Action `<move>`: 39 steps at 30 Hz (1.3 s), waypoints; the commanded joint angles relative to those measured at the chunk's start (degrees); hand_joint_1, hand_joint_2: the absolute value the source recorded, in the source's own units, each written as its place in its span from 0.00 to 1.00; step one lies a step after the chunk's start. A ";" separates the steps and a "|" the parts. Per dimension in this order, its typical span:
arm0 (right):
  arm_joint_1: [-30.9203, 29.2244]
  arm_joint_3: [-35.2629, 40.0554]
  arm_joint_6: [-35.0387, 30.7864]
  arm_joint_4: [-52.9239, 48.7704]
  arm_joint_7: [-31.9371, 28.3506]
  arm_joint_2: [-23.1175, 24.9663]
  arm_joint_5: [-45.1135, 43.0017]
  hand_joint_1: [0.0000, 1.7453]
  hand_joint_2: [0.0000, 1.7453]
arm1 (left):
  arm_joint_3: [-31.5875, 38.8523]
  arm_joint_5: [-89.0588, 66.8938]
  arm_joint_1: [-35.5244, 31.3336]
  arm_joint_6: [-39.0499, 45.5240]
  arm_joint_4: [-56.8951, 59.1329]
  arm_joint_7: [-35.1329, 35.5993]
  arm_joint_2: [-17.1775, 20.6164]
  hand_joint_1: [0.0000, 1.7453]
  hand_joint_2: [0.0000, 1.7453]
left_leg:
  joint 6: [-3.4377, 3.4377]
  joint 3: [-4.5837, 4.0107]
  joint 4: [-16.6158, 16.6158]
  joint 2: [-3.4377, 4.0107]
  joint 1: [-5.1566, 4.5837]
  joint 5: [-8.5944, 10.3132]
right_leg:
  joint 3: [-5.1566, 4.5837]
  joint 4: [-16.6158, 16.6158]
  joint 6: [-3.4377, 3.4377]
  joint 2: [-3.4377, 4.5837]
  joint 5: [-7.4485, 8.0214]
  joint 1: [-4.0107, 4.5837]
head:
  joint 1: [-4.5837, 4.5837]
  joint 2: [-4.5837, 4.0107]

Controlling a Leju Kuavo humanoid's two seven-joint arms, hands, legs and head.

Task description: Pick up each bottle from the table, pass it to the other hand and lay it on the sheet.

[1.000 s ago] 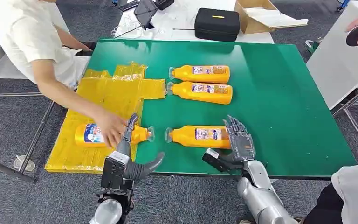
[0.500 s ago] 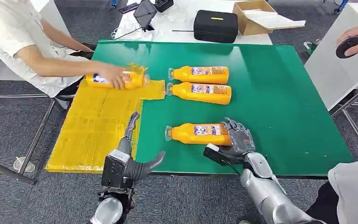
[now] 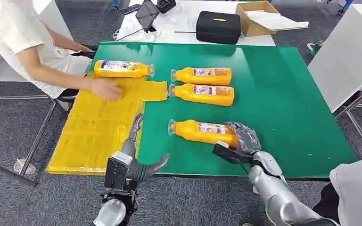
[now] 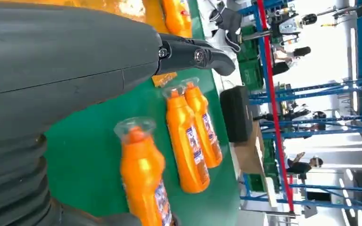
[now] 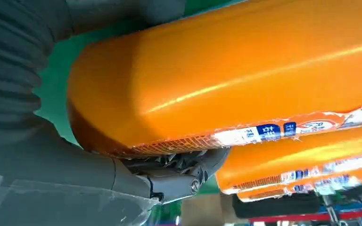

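Head view, right robot hand: The right robot hand (image 3: 243,140) gripped the base end of the near bottle (image 3: 202,132), fingers curled over it.
Head view, near bottle: It lay at a slight tilt on the green desk (image 3: 283,94), cap toward the sheet (image 3: 99,127).
Head view, left robot hand: The left robot hand (image 3: 134,157) was spread and held nothing, one finger reaching over the sheet's near edge.
Head view, other bottles: Two bottles (image 3: 201,75) (image 3: 202,93) lay side by side on the desk; a fourth bottle (image 3: 121,68) lay at the sheet's far edge.
Head view, person: A person's hand (image 3: 104,88) moved over the sheet, just below the fourth bottle.
Head view, background: A black case (image 3: 218,26) sat on a white table beyond the desk.
Left wrist view: The left robot hand (image 4: 66,84) was empty, thumb extended; three bottles lay on the green desk.
Right wrist view: The right robot hand (image 5: 122,174) wrapped the near bottle's (image 5: 245,80) base.
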 commanded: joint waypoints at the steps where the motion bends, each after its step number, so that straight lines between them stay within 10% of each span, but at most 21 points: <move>1: 13.19 -4.42 1.40 -17.41 -6.40 6.80 -14.70 0.88 1.00 | 3.41 7.65 1.63 6.16 2.14 -3.38 -0.47 0.00 1.00 | -0.08 0.18 -0.08 0.10 0.10 -0.10 | 0.18 -0.10 -0.14 0.12 -0.04 0.11 | -0.02 0.00; 15: 23.70 -1.42 2.72 -41.84 -6.46 7.74 -26.24 0.79 1.00 | 2.76 21.09 6.14 -2.70 1.83 0.11 2.64 0.00 1.00 | -0.07 -0.25 -0.02 0.03 0.08 -0.19 | -0.19 0.04 -0.05 0.12 -0.23 0.08 | -0.05 0.00; 39: 12.47 16.47 3.62 -22.03 -6.73 14.74 -24.65 0.86 1.00 | 3.16 22.06 -1.19 -10.42 5.10 0.32 -0.88 0.00 1.00 | -0.07 -0.53 -0.02 0.07 0.08 -0.12 | -0.48 0.02 -0.01 0.15 -0.16 0.07 | -0.02 0.00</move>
